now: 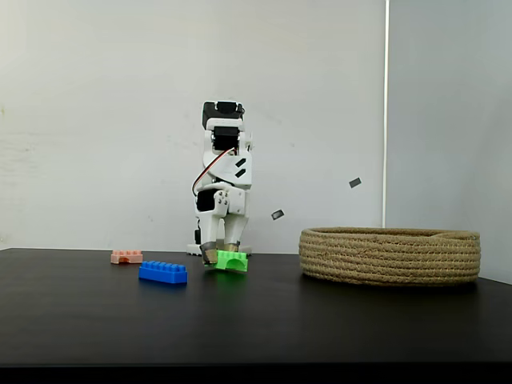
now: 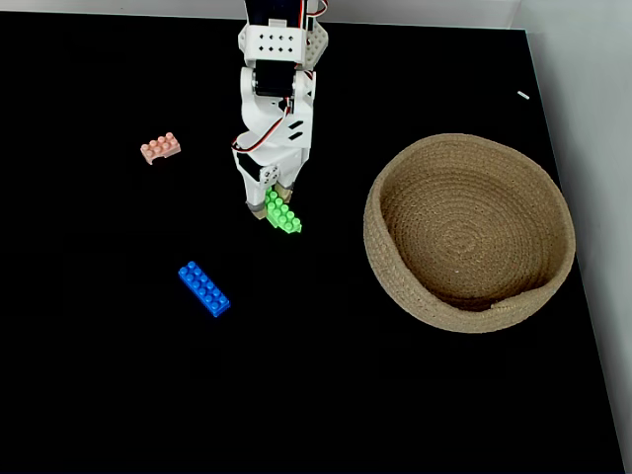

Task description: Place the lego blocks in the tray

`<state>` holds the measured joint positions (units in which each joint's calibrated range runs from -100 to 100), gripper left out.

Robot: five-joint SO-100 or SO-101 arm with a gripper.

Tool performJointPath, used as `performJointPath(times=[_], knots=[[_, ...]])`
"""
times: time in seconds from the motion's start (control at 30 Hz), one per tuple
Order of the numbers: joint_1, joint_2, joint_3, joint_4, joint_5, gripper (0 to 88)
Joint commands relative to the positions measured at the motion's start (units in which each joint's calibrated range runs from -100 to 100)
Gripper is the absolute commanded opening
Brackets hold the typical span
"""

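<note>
My gripper [image 1: 221, 254] points straight down at the table, its jaws closed on one end of the green lego block [image 1: 234, 262]. From above, the green lego block [image 2: 284, 214] sticks out diagonally below the gripper [image 2: 268, 200] and looks slightly tilted, low at the table. The blue lego block [image 1: 162, 273] [image 2: 204, 288] lies flat to the front left of the gripper. Further left and back lies the pale pink lego block [image 1: 126, 257] [image 2: 160, 148]. The tray [image 1: 390, 264] [image 2: 395, 276], a round coiled rope basket, stands to the right with nothing inside.
The black table [image 2: 99, 395] has wide bare room in front and to the left. Its right edge [image 2: 583, 296] runs just past the tray. A white wall stands behind the arm's base [image 1: 216, 248].
</note>
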<state>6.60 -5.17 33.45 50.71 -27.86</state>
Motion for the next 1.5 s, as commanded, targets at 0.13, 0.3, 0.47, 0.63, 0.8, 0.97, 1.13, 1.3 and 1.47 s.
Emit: performJointPath(times=[0.13, 0.3, 0.47, 0.63, 0.8, 0.97, 1.13, 1.3, 1.47], knots=[[-14.3, -21.4, -5.2, 6.0, -1.0, 0.0], [-25.3, -24.4, -2.9, 0.0, -2.1, 0.0], [-33.3, -17.5, -6.1, -3.9, -4.9, 0.3], [-37.9, -11.8, -11.8, -2.9, -6.3, 24.2], [-39.2, -10.0, -11.6, -2.2, -7.9, 36.9], [-32.9, -10.5, -11.8, 3.3, -10.5, 38.6], [-19.9, -10.5, -12.2, 8.8, -7.9, 31.3], [-13.4, -7.8, -10.7, 15.1, -5.6, 35.6], [0.8, -4.2, -18.4, 19.1, 1.2, 43.6]])
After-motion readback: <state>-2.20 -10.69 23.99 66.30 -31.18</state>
